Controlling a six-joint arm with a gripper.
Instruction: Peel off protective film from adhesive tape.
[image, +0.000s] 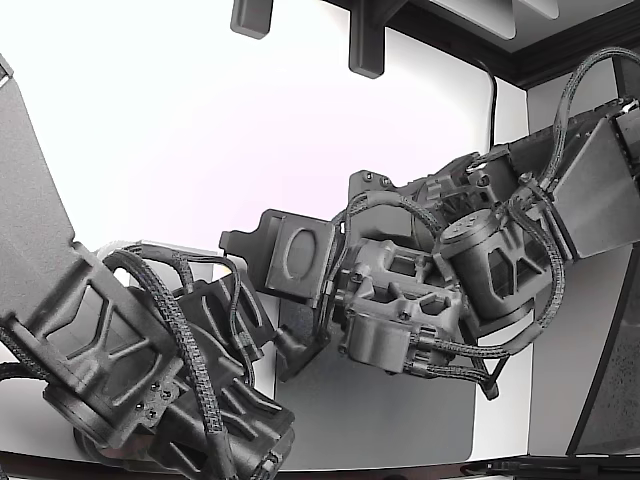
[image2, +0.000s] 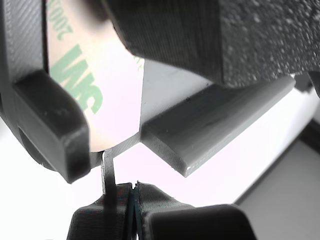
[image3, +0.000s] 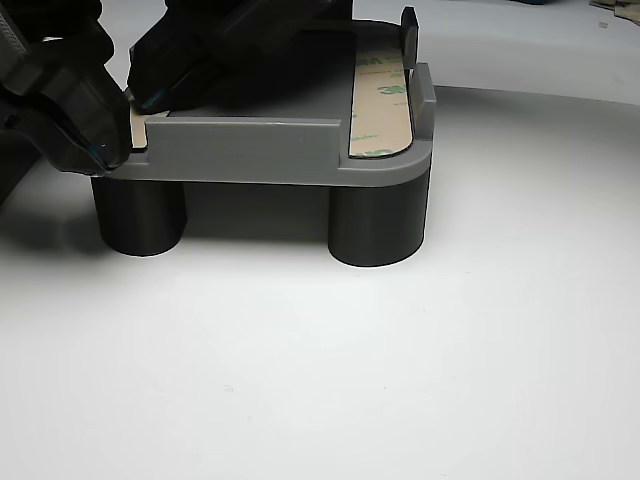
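Note:
The adhesive tape's pale protective film (image2: 100, 100), printed with green 3M letters, lies on a grey plastic part (image2: 210, 125) and shows at the upper left of the wrist view. My gripper (image2: 132, 205) sits just off the film's rounded corner with its jaws shut. A thin dark strip (image2: 108, 172) runs from that corner down to one finger; I cannot tell whether it is pinched. In the other view the gripper (image3: 112, 148) is at the part's (image3: 250, 150) near-left corner, on a sliver of film (image3: 134, 125). A second film-covered strip (image3: 382, 110) lies along the right side.
The part stands on short dark round legs (image3: 378, 225) on a white table (image3: 330, 360). In the exterior view two dark arms meet at a grey plate (image: 300, 255) above a grey mat (image: 400, 420). Dark brackets (image: 366, 40) hang at the back.

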